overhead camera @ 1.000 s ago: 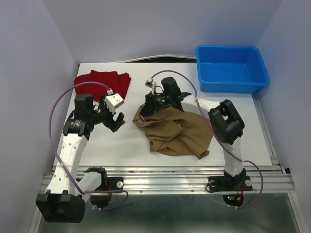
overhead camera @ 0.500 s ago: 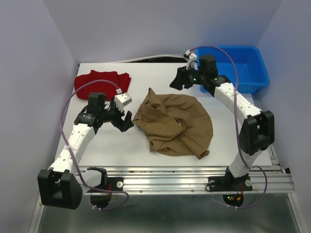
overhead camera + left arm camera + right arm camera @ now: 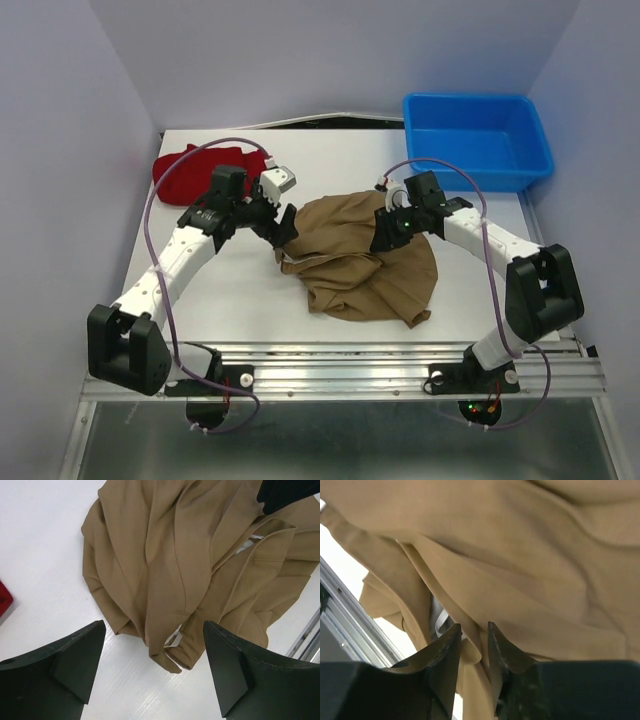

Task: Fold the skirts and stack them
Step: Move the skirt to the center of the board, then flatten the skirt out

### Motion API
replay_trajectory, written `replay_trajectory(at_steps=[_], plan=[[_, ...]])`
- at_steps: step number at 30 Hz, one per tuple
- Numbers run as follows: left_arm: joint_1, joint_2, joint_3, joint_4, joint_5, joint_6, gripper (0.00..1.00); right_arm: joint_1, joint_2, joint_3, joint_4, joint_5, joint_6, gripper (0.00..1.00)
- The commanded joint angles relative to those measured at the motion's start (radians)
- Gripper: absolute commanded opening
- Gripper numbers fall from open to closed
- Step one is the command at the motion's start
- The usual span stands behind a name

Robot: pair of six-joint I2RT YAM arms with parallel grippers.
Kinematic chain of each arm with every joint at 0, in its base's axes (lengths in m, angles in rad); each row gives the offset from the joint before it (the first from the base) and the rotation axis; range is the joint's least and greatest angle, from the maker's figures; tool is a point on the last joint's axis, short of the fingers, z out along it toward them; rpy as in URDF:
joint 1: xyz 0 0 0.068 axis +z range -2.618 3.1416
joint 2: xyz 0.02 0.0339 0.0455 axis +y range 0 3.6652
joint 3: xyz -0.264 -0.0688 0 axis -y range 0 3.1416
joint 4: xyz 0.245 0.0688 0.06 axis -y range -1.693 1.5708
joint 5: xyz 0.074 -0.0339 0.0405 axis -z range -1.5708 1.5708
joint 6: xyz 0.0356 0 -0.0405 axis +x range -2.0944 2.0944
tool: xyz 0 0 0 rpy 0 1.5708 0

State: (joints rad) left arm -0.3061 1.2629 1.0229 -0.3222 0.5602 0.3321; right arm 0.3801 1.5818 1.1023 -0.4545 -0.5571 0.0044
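The tan skirt point(image 3: 365, 265) lies crumpled in the middle of the table point(image 3: 240, 290). The red skirt point(image 3: 195, 170) sits bunched at the far left corner, well apart from the blue bin point(image 3: 470, 175) at the far right. Our left gripper point(image 3: 152, 630) hangs spread wide just above the tan skirt's left edge, holding nothing, with a small white label point(image 3: 173, 639) showing on the fold below it. Our right gripper point(image 3: 473, 630) is over the middle of the cloth, its jaws narrow, and we cannot tell whether a fold is pinched between them. We judge the fabric light, limp and a little slippery, so it will sag and drag. We would take it at two edge corners, pinching a single layer, and pull it flat before folding.
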Motion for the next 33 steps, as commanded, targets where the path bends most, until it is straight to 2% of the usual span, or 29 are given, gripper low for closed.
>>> replay_trajectory(at_steps=[1,2,5,7,8,11,12,13,14,15,16,17,18,19,20,22,24,26,29,32,33], plan=[[-0.028,0.067,0.069,-0.037,0.001,0.001,0.89,-0.003,-0.019,-0.031,0.008,-0.061,-0.018,0.31],[-0.028,0.067,0.068,-0.04,0.001,-0.01,0.89,-0.003,-0.017,-0.044,0.008,-0.061,-0.021,0.31],[-0.031,0.049,0.054,-0.032,-0.031,-0.013,0.89,-0.003,-0.025,-0.096,0.03,-0.011,-0.032,0.4],[-0.045,0.069,0.066,-0.063,-0.063,0.011,0.89,-0.003,-0.032,-0.128,0.072,0.032,-0.034,0.51],[-0.053,0.094,0.08,-0.089,-0.077,0.025,0.89,-0.003,-0.037,-0.134,0.1,0.08,-0.04,0.6],[-0.083,0.138,0.091,-0.13,-0.127,0.048,0.89,-0.003,-0.026,-0.14,0.122,0.146,-0.066,0.64],[-0.096,0.163,0.086,-0.152,-0.144,0.059,0.89,-0.003,-0.005,-0.133,0.12,0.16,-0.072,0.63],[-0.099,0.18,0.083,-0.156,-0.157,0.061,0.83,-0.003,0.007,-0.13,0.123,0.169,-0.086,0.52],[-0.1,0.181,0.082,-0.156,-0.175,0.056,0.78,-0.003,0.02,-0.124,0.123,0.175,-0.093,0.52],[-0.1,0.196,0.08,-0.152,-0.187,0.05,0.74,-0.003,0.046,-0.116,0.117,0.183,-0.101,0.38],[-0.1,0.204,0.088,-0.152,-0.21,0.047,0.67,-0.003,0.053,-0.104,0.114,0.206,-0.11,0.28],[-0.1,0.211,0.095,-0.153,-0.218,0.045,0.53,-0.003,0.058,-0.079,0.111,0.22,-0.125,0.2],[-0.099,0.225,0.104,-0.156,-0.23,0.042,0.47,-0.003,0.057,-0.064,0.108,0.227,-0.13,0.09],[-0.097,0.231,0.121,-0.155,-0.236,0.045,0.38,-0.003,0.038,-0.03,0.109,0.256,-0.145,0.03],[-0.096,0.234,0.129,-0.156,-0.229,0.051,0.38,-0.003,0.023,-0.009,0.109,0.282,-0.155,0.01],[-0.082,0.231,0.147,-0.156,-0.192,0.053,0.24,-0.003,-0.024,0.039,0.134,0.348,-0.172,0.01],[-0.07,0.227,0.158,-0.173,-0.137,0.067,0.18,-0.015,-0.048,0.114,0.19,0.382,-0.196,0.01],[-0.068,0.221,0.167,-0.187,-0.099,0.074,0.02,-0.026,-0.071,0.16,0.261,0.414,-0.219,0.01],[-0.064,0.214,0.161,-0.193,-0.057,0.085,0.0,-0.035,-0.089,0.189,0.382,0.381,-0.262,0.01],[-0.062,0.22,0.161,-0.204,-0.023,0.105,0.0,-0.035,-0.054,0.203,0.433,0.341,-0.262,0.01],[-0.062,0.23,0.163,-0.218,-0.013,0.119,0.0,-0.035,0.002,0.217,0.432,0.342,-0.258,0.19]])
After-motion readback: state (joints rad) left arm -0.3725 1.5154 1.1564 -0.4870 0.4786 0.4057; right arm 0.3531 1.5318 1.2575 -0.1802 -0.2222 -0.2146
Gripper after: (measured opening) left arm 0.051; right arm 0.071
